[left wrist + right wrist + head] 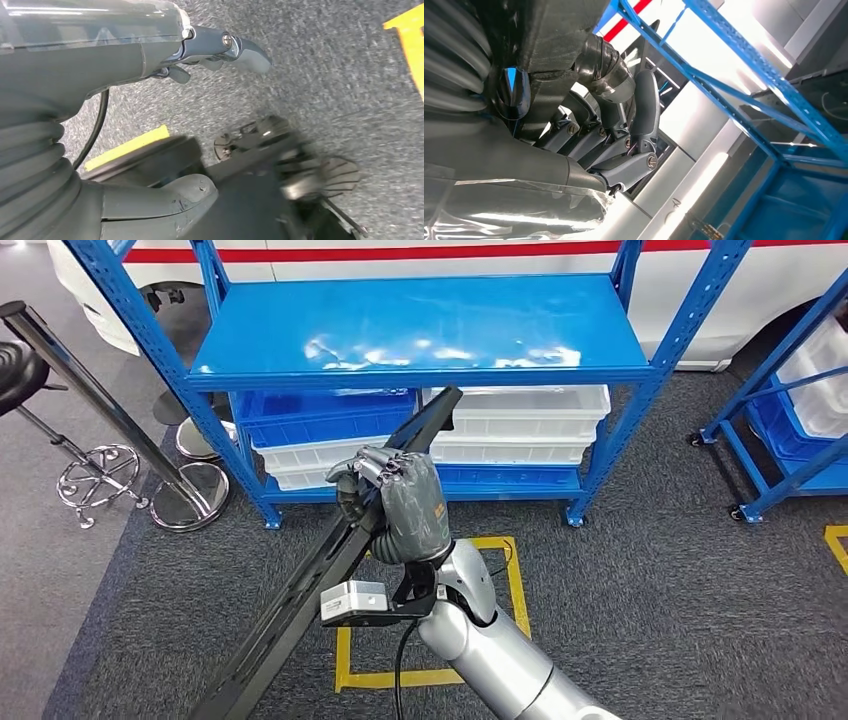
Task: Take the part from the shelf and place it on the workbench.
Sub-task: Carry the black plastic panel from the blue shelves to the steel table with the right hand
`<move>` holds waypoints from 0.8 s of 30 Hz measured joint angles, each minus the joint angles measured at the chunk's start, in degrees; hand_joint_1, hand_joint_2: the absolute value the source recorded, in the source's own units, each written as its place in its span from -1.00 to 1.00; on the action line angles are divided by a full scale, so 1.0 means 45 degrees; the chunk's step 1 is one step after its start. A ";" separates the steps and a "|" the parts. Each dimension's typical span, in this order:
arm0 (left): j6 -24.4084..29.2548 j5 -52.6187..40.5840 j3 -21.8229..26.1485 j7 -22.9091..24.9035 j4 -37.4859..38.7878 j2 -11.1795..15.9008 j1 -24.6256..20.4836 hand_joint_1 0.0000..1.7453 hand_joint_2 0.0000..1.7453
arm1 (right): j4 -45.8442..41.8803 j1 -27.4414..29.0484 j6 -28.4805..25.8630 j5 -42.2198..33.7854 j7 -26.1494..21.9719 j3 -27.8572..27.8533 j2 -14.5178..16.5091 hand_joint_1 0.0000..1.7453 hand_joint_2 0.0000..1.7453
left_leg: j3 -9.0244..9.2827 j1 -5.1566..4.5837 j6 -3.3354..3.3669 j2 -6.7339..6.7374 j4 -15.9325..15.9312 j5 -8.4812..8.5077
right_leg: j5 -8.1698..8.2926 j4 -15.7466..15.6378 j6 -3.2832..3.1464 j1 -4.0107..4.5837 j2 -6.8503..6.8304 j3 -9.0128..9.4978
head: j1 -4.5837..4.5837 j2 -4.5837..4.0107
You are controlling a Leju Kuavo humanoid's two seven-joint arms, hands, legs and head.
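Note:
The part (300,590) is a long black slotted rail. It slants from the front of the blue shelf (420,335) down toward the lower left. My right hand (400,502) grips it near its upper third, fingers wrapped around it. In the right wrist view, the right hand (614,135) has its fingers curled over the dark rail (650,52), with the shelf's blue frame (734,60) beyond. My left hand (125,60) hangs over the grey carpet, fingers and thumb apart, holding nothing. The shelf's top board is bare.
Blue and white bins (520,420) fill the shelf's lower level. A chrome stool base (95,475) and a slanted pole on a round foot (190,495) stand to the left. A second blue rack (790,430) is at right. Yellow tape (510,570) marks the carpet.

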 joint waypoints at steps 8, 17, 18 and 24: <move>-0.0029 0.0063 0.0005 0.0053 0.0010 -0.0025 -0.0012 -1.00 1.00 | 0.0032 -0.0024 0.0068 -0.0021 0.0006 0.0002 -0.0015 1.00 1.00 | -0.0482 -0.0007 0.0625 0.0133 -0.1252 0.0794 | -0.1944 0.1956 0.0459 -0.0022 0.0111 -0.0759 | 0.0027 0.0001; -0.0041 0.0160 0.0012 0.0057 0.0010 -0.0040 -0.0003 -1.00 1.00 | 0.0168 -0.0169 0.0472 -0.0176 0.0056 0.0017 0.0063 1.00 1.00 | -0.2420 -0.0078 0.0280 0.0124 -0.0605 0.2120 | -0.2315 -0.0098 0.0223 0.0080 0.0134 0.2756 | 0.0019 0.0001; -0.0040 0.0163 0.0015 0.0057 0.0010 -0.0040 0.0002 -1.00 1.00 | 0.0189 -0.0191 0.0497 -0.0176 0.0055 0.0019 0.0073 1.00 1.00 | -0.2460 -0.0065 0.0208 0.0122 -0.0641 0.2285 | -0.2317 -0.0255 0.0138 0.0089 0.0137 0.2741 | 0.0017 0.0001; -0.0052 0.0189 0.0024 0.0092 0.0010 -0.0030 0.0012 -1.00 1.00 | 0.0398 -0.0296 0.0754 -0.0171 0.0040 0.0093 0.0104 1.00 1.00 | -0.3246 0.0064 -0.0192 0.0033 0.2132 -0.0329 | -0.1250 -0.0228 -0.0351 0.0052 0.0012 0.1576 | 0.0011 0.0001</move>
